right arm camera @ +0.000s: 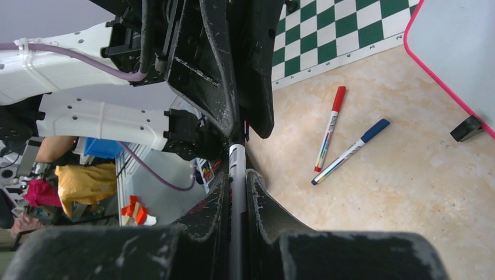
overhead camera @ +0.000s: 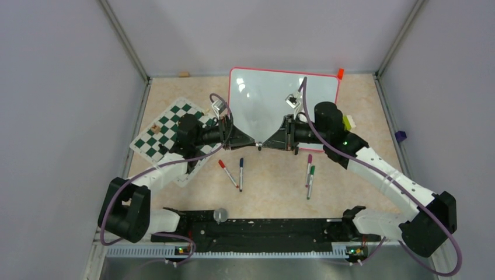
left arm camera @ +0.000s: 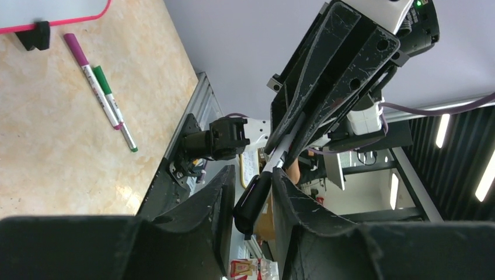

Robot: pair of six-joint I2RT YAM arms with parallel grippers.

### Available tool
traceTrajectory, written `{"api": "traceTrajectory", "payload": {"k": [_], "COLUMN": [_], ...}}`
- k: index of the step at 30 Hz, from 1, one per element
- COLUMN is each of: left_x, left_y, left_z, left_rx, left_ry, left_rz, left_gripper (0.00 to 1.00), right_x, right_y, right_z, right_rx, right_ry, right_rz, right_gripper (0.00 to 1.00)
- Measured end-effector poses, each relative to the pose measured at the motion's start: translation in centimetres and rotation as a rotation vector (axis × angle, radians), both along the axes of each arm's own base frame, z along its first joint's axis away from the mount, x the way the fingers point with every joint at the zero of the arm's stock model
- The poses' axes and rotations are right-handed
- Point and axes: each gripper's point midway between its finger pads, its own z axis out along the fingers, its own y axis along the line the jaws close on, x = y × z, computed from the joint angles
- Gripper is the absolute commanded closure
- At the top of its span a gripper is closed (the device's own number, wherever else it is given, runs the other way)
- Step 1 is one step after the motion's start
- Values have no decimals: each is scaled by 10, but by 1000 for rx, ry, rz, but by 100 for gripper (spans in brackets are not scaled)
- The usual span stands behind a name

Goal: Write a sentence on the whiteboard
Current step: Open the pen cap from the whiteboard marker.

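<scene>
**Both jaws at one marker, nose to nose**

Top: left jaws and right jaws meet tip to tip above the desk (overhead camera: 268, 189), with the marker (overhead camera: 258, 144) bridging them. The whiteboard (overhead camera: 280, 96) lies flat just beyond both.

Left wrist: left jaws are open around the marker's black cap (left arm camera: 254, 201). Purple pen (left arm camera: 93, 79) and green pen (left arm camera: 114, 105) lie well left of them.

Right wrist: right jaws are closed on the white barrel (right arm camera: 236, 169). Red pen (right arm camera: 330, 128) and blue pen (right arm camera: 350, 151) lie to their right, with the whiteboard corner farther right.

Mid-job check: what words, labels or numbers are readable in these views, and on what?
None readable.
Green-and-white checkered chess mat: border marks, too small.
Red-capped marker and blue-capped marker: barrel print, blurred.
Glossy red-framed whiteboard: no writing.
Black-capped white marker gripped by right end effector: no legible print.
</scene>
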Motion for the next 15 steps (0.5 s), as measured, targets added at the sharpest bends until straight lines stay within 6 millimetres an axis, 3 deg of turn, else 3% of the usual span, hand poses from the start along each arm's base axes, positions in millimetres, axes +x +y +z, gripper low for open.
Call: {"api": "traceTrajectory", "payload": {"k": [5, 10, 14, 15], "left_x": [-9, -16, -19, -19], "left_y": [1, 2, 2, 2], "left_z": [13, 26, 31, 32], "left_rx": [-41, -103, -136, -142], "left_ry": [-23, -31, -17, -16], "left_rz": [-45, -84, -105, -110], "left_gripper": [62, 66, 77, 84], "right_x": [-2, -4, -6, -6], "right_y": [2, 3, 4, 4], "right_z": [8, 18, 23, 24], "right_rx": [32, 75, 94, 100], "right_ry": [-3, -13, -16, -18], "right_rz": [23, 53, 67, 70], "right_gripper": [100, 100, 100, 100]}}
